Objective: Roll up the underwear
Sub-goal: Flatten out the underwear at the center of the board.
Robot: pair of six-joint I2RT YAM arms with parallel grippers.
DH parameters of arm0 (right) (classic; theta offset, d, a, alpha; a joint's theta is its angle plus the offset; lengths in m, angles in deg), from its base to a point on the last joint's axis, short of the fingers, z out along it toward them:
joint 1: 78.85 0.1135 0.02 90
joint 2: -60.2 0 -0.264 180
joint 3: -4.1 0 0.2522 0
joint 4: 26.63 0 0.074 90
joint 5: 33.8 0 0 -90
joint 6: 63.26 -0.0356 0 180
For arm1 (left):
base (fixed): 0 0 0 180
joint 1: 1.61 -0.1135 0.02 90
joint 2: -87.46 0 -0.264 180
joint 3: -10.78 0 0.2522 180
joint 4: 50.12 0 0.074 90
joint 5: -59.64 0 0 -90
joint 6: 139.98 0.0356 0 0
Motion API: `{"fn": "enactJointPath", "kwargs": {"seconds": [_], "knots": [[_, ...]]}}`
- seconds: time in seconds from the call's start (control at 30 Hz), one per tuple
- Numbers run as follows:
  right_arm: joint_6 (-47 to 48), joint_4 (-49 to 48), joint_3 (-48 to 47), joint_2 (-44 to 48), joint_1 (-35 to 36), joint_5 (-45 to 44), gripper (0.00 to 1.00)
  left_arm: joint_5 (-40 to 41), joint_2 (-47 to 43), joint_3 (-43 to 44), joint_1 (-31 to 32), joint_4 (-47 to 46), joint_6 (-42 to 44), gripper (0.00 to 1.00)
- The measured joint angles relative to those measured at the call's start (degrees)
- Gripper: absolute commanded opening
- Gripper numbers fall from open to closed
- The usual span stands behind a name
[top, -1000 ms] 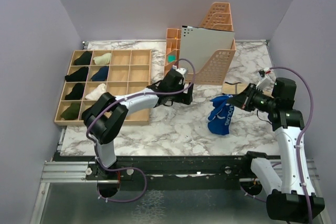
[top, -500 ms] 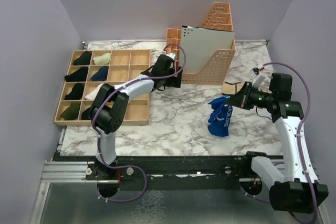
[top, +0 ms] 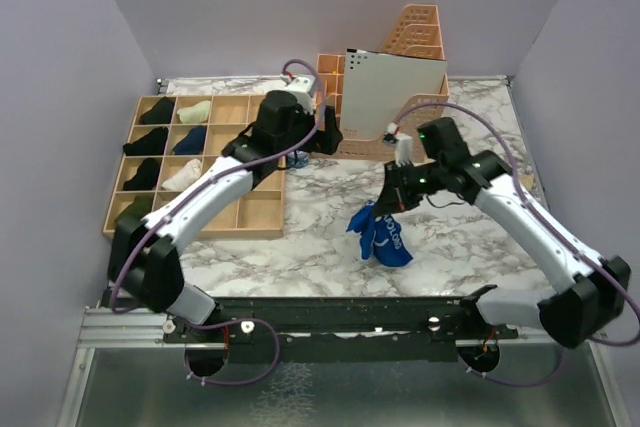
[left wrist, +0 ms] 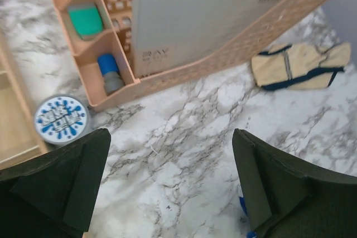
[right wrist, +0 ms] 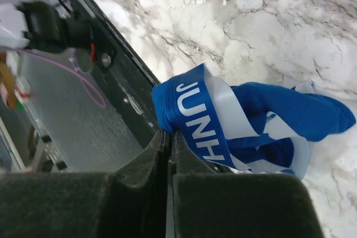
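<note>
At the left, a wooden tray of sixteen compartments is laid on the marble table. Seven rolls of cloth are counted in its two left columns: three black, one pale, one navy, one white and one dark green. Its near compartments are partly covered by the left arm, so more cannot be told.

The left gripper is held spread wide with nothing in it, over bare marble just beside the desk organiser. In that organiser one green thing is seen in one compartment and one blue and grey thing in the next. One round tin, blue and white, is set touching or just beside its corner. Next to it a mesh file rack is stood, with one white board in it.

The one pair of blue underwear is held by its lettered waistband in the clenched right gripper, near the table's front edge. One tan pouch is laid beside the rack.
</note>
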Motion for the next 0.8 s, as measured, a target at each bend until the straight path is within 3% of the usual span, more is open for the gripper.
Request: {"fn": "enactJointPath", "kwargs": {"seconds": [0.1, 0.23, 0.37, 0.47, 0.67, 0.8], "knots": [[0.6, -1.8, -1.3, -7.5, 4.2, -1.2, 0.43, 4.5, -9.9, -2.7, -0.8, 0.7, -1.8, 0.99], [0.8, -5.5, -5.5, -20.0, 7.9, -5.0, 0.64, 8.4, -19.9, -10.1, -4.0, 1.7, -5.1, 0.99], [0.0, -7.9, -7.5, -22.4, 11.3, -13.4, 0.78, 7.8, -26.6, -18.5, -6.3, 4.6, -7.1, 0.99], [-3.8, -12.2, 0.9, -11.7, 12.2, -26.1, 0.80, 1.9, -28.6, -23.0, -6.2, 5.8, -7.9, 0.99], [-13.1, -16.1, 19.5, 7.5, 10.5, -34.9, 0.80, -8.4, -26.7, -26.5, -5.7, 7.0, -8.3, 0.99], [-21.6, -17.9, 31.5, 13.0, 10.5, -35.7, 0.74, -10.9, -23.8, -26.7, -4.8, 7.0, -8.3, 0.99]]}}
